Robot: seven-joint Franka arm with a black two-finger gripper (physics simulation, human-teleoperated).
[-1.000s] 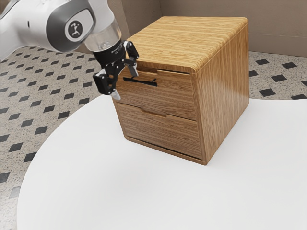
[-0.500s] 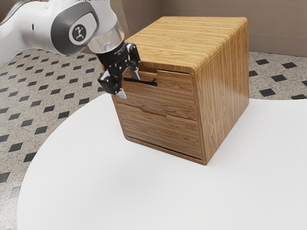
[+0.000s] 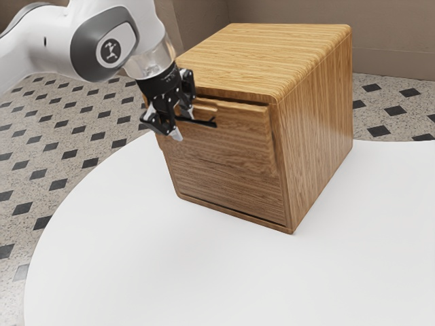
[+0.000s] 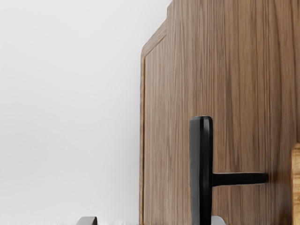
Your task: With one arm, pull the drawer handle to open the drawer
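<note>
Drawer (image 3: 231, 136), the upper one, standing a little proud of the cabinet (image 3: 319, 95), its black handle (image 3: 202, 122) right at the gripper (image 3: 182, 119); fingers (image 3: 175, 129) spread rather than clamped, one seemingly hooked behind the bar's near end, the other well clear on the outer side. Best to pull straight away from the cabinet front, level and slow, hooked finger square against the bar; any sideways drift likely to slip it off the end or jam the drawer.

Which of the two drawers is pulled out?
The upper drawer, with the black handle: its front stands out from the cabinet; the lower drawer sits flush.
</note>
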